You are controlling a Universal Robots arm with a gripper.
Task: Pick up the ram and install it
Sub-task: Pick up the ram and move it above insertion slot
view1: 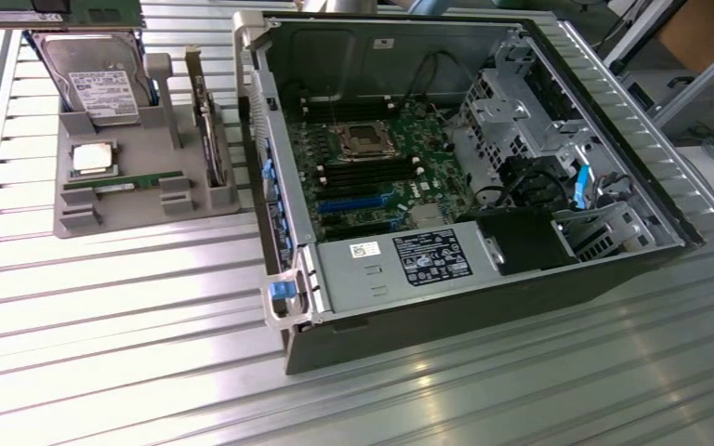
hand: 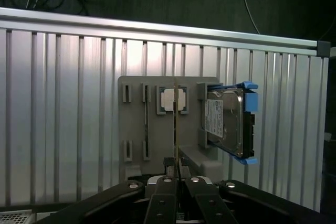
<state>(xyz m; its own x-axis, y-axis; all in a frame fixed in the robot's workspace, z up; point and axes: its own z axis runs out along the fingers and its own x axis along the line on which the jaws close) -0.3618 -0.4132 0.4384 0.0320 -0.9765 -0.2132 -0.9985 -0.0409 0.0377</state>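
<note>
Seemingly the pick is done; the claw (hand: pixel 176 171) is pinched narrow on the ram (hand: pixel 176 124), edge-on above the grey holder (hand: pixel 134 129); seating it, I judge, demands squaring its edge to the motherboard's black slots (view1: pixel 360 173).

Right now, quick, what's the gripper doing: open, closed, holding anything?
Gripper: closed, holding the ram edge-on between its fingers.
</note>
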